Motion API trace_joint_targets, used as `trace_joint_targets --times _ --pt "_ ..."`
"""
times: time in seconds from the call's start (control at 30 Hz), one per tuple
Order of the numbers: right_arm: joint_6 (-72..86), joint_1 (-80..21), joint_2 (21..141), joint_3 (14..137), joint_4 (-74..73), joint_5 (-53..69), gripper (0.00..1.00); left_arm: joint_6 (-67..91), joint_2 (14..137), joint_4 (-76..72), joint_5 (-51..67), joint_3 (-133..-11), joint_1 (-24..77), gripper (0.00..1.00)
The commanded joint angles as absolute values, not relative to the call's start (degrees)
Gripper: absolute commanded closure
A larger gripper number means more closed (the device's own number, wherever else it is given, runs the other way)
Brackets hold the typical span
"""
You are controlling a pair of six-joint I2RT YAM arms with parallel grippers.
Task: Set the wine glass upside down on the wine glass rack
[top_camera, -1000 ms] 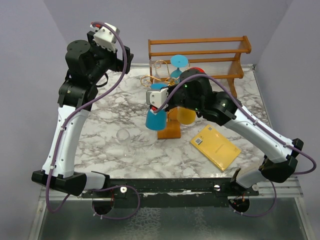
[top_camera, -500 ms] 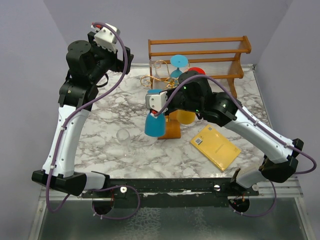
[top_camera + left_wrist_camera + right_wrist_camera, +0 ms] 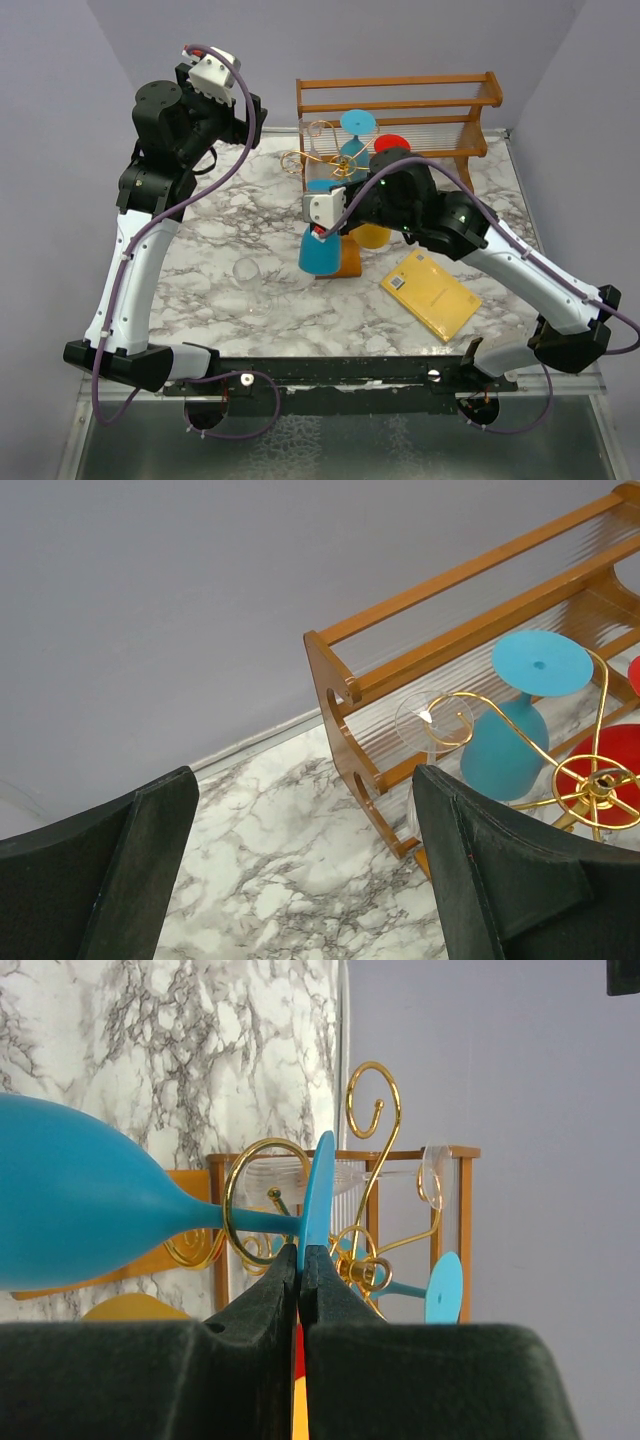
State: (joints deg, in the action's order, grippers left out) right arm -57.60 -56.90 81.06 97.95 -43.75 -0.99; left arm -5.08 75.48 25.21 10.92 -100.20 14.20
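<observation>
**Seat the foot on the wire before letting go**

At the far-left corner of the counter [image 3: 200, 235] the left hand [image 3: 305, 880] is held high with its fingers spread and nothing between them. It is well apart from the work and should keep out of it. A clear glass [image 3: 248, 270] lies left of the middle of the counter, apart from the hanging bowl; any downward move has to stay short.

The wine glass [image 3: 320, 252] is blue and hangs bowl-down just beside the rack [image 3: 350, 262], toward the middle of the counter. The right hand [image 3: 299, 1260] is clamped on the rim of its round foot. In the right wrist view the stem seems to run through a gold loop, with the foot on the far side of it.

My reading is that the step in hand is the release. Do it well by lowering gently until the foot bears on the wire. Part the fingers only a little and draw straight back, without brushing the second blue glass [image 3: 355, 128] or the red glass [image 3: 392, 143]. Whether the foot already rests on the wire cannot be told.
</observation>
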Motion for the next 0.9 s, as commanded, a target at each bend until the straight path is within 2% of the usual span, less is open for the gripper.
trace_joint_targets --times 0.0,0.33,0.87 --pt "-58.8 -57.4 78.8 96.2 -42.3 -3.3 0.99 -5.8 74.6 23.8 11.7 -99.7 13.9 0.09" --pt "-60.1 -57.3 78.3 93.4 -41.9 -5.0 0.97 -6.6 74.7 24.0 11.9 -99.1 13.9 0.09" --pt "-60.4 -57.4 77.1 92.4 -43.2 -4.9 0.75 -7.4 74.4 24.4 12.5 -98.3 13.9 0.09"
